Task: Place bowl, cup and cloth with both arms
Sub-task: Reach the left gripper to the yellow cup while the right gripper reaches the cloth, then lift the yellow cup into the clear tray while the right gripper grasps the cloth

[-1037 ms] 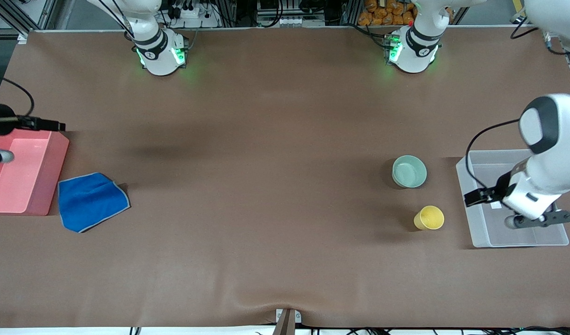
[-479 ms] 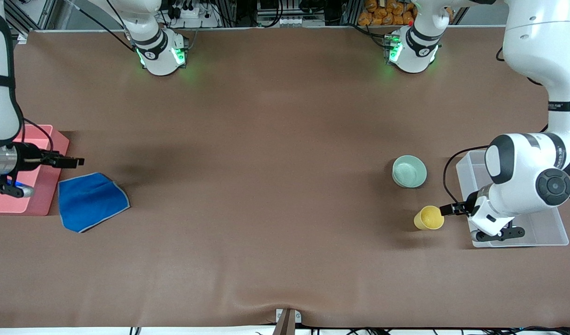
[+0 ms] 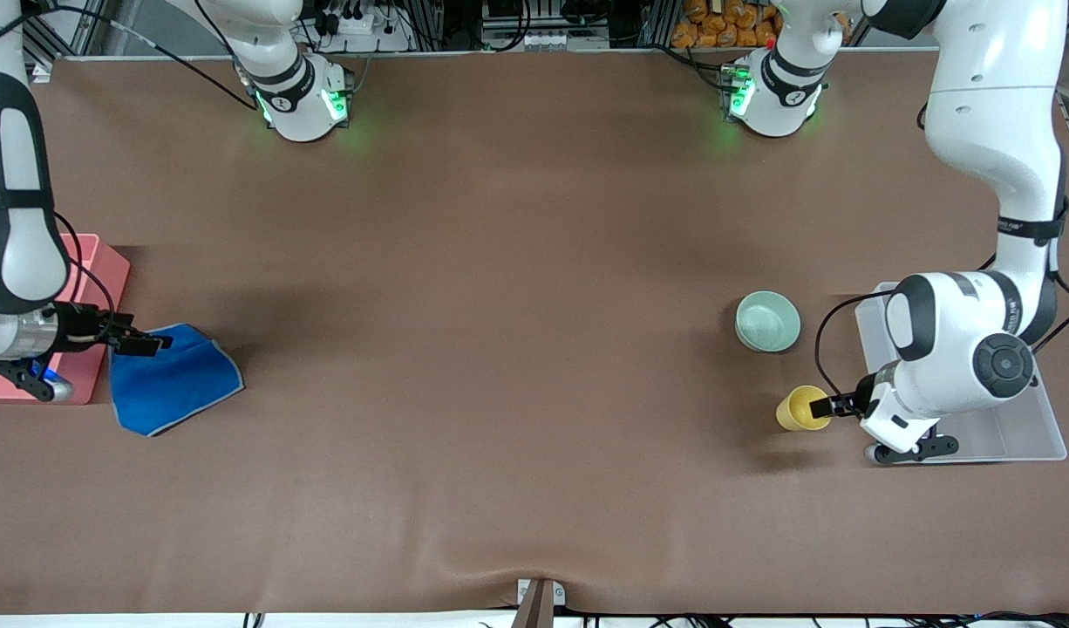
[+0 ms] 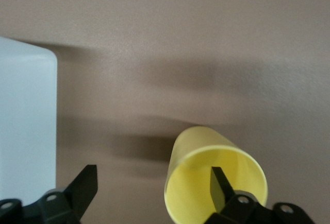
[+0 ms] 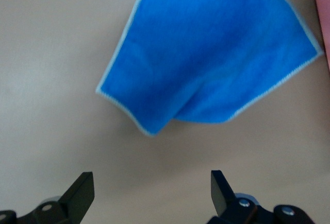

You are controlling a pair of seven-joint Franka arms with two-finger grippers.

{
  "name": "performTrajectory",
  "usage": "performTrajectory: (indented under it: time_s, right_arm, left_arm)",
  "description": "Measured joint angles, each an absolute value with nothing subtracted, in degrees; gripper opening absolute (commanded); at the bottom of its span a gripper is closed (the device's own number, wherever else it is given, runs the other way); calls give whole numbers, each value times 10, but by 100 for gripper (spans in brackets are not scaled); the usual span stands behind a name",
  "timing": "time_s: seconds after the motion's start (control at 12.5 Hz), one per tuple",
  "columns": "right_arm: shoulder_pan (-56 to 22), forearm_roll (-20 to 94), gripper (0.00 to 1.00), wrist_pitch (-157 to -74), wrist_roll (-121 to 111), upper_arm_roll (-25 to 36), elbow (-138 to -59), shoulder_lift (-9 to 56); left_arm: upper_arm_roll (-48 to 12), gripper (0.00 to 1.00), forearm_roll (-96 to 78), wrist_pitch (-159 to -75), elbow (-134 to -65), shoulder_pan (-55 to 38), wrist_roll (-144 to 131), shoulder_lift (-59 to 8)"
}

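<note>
The yellow cup [image 3: 799,412] stands upright on the brown table, nearer to the front camera than the mint-green bowl [image 3: 767,321]. My left gripper [image 3: 824,406] is open at the cup's rim. In the left wrist view one fingertip [image 4: 218,183] sits inside the cup [image 4: 206,154] and the other is outside it, so the left gripper [image 4: 153,171] straddles the cup's wall. The blue cloth [image 3: 175,377] lies flat at the right arm's end of the table. My right gripper [image 3: 146,344] is open over the cloth's edge. In the right wrist view the cloth [image 5: 211,59] shows ahead of the right gripper [image 5: 150,176].
A pink bin [image 3: 98,270] stands beside the cloth, partly hidden by the right arm; its edge shows in the right wrist view [image 5: 324,7]. A clear bin [image 3: 1010,436] stands beside the cup under the left arm and shows in the left wrist view [image 4: 26,126].
My left gripper moved from over the clear bin to the cup's rim. My right gripper moved from over the pink bin to the cloth's edge. Cup, bowl and cloth have not moved.
</note>
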State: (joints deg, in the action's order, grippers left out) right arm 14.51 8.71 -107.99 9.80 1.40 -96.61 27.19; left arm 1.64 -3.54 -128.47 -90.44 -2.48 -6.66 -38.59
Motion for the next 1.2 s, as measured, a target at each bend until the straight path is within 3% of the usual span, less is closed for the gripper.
performTrajectory:
  time_s: [0.08,0.16,0.64,0.88,0.96,1.2]
  right_arm:
    - [145,87,100,-1119,110,14,-975,284]
    - [145,87,100,-1151,115,13,-993,294]
    - [145,88,100,-1235,118,13,-1073,305]
    - [145,88,100,-1276,118,13,-1088,305]
    - [145,88,89,-1295,118,13,-1095,305]
    - [149,88,22,-1317,118,15,-1107,305]
  left_arm:
    - [16,9,-35,-1294,-905,-25,-67,-394]
    - [17,0,-35,-1299,-905,-24,-67,-399]
    - [17,0,-36,-1299,-891,-22,-67,-396]
    - [19,0,-43,-1242,-859,-17,-67,-378]
    - [22,0,-43,-1209,-843,-14,-67,-370]
    - [67,0,-43,-1121,-811,-6,-41,-329]
